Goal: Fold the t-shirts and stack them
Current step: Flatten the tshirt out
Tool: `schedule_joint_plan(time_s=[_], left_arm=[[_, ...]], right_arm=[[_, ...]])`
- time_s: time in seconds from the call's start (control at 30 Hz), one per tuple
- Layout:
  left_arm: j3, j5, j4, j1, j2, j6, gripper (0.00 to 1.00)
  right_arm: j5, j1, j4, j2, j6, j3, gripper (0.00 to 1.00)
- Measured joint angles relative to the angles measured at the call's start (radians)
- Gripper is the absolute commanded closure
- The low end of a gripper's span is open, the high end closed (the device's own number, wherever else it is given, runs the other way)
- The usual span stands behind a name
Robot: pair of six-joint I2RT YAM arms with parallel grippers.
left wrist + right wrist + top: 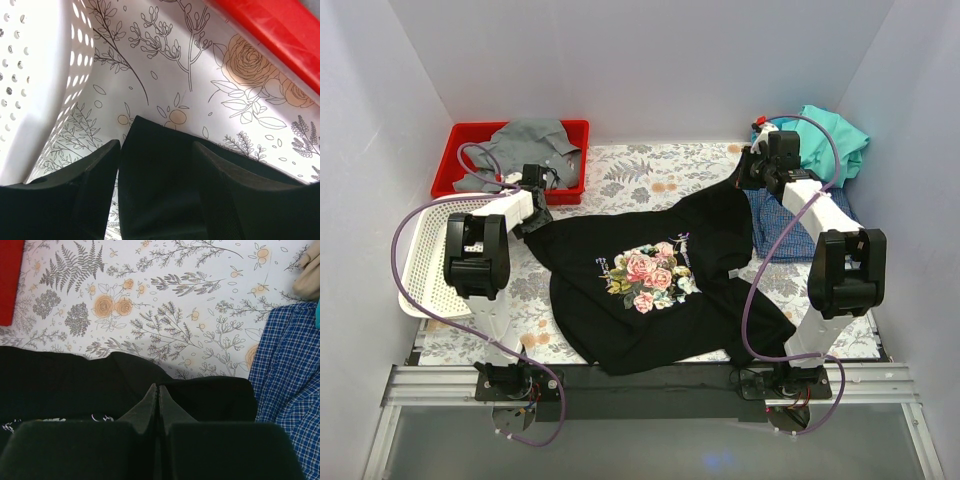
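A large black t-shirt with a pink-rose print lies spread chest up, askew, on the floral-covered table. The left tool is released, its jaws astride a corner of the cloth beside the white mesh basket. The right tool is clenched at the far edge; it pinches cloth. Light and limp, the shirt is probably best taken by its corners.

Bright, diffuse light, soft shadows. White mesh basket glares in left wrist view; black t-shirt featureless, blurred.
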Motion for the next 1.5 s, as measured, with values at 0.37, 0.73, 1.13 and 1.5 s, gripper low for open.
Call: schedule_joint_plan(time_s=[0.37, 0.73, 1.13, 1.5], left_arm=[[0.048, 0.061, 0.029, 0.000, 0.044, 0.032, 1.00], [0.053, 0.130, 0.016, 0.005, -0.015, 0.095, 1.00], [0.189, 0.145, -0.011, 0.002, -0.336, 0.138, 1.00], [0.170, 0.390, -0.056, 0.005, -0.645, 0.225, 0.99]], right_arm=[[-0.002, 0.000, -0.021, -0.017, -0.013, 0.000, 0.99], [0.146, -0.023, -0.090, -0.188, -0.061, -0.014, 0.99], [0.412, -0.055, -0.109, -0.482, -0.089, -0.028, 0.99], [0.388, -0.057, -0.267, -0.781, -0.097, -0.014, 0.99]])
